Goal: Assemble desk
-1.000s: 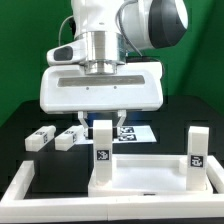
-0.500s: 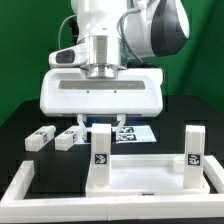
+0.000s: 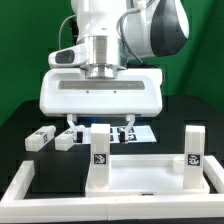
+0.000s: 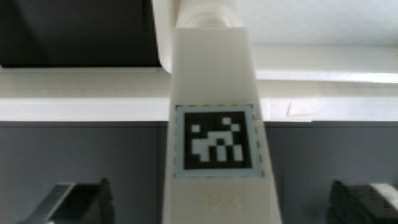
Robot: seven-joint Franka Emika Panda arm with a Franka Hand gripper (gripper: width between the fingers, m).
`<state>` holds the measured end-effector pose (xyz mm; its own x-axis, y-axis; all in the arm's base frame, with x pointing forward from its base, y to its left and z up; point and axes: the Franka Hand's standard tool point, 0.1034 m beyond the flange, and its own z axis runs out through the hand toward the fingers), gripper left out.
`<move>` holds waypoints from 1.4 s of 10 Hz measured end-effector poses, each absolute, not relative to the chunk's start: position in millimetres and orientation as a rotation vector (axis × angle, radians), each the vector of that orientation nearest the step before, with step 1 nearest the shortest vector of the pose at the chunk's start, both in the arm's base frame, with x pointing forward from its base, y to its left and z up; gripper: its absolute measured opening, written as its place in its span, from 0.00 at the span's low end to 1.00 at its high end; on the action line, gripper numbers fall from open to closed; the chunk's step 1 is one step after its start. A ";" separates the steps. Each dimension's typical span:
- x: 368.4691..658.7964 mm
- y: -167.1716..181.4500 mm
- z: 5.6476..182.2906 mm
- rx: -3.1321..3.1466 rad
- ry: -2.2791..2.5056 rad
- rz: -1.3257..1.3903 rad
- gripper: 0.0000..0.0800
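**Exterior view.** A white robot arm (image 3: 100, 40) reaches down at the centre and ends in a broad white wrist housing (image 3: 100, 92). Below the housing, the two dark-tipped fingers (image 3: 128, 121) hang spread wide apart. One sits on each side of the top of a square white leg, with a gap showing on both sides.

This first leg (image 3: 98, 152) stands upright at the corner of the tabletop panel (image 3: 145, 178) toward the exterior view's left. It has a black-and-white square tag on its front face. A second leg (image 3: 196, 150), also tagged and upright, stands at the panel's corner toward the exterior view's right.

The panel is white and rimmed, and it lies flat on the black desk (image 3: 12, 150) in the foreground. Two loose legs (image 3: 42, 137) lie on their sides on the desk, close together, toward the exterior view's left and beyond the panel. The marker board (image 3: 142, 132) lies flat behind the panel, partly hidden by the fingers. A white border strip (image 3: 18, 185) edges the desk at the front.

**Wrist view.** The first leg (image 4: 214, 80) fills the centre, upright, with its tag (image 4: 217, 140) sharp and facing the camera. The dark tips of the fingers (image 4: 80, 200) show on either side of the leg — well clear of it, holding nothing. A pale band crosses behind the leg, but it is too blurred to tell what it is.
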<state>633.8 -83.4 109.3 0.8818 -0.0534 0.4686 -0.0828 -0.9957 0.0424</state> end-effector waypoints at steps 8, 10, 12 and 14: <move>646.5 -77.8 124.2 3.090 -0.144 0.608 0.81; 645.5 -86.0 115.5 3.130 -0.106 0.453 0.81; 639.1 -93.7 109.8 3.194 -0.162 0.140 0.81; 642.2 -90.7 111.1 3.189 -0.194 0.130 0.81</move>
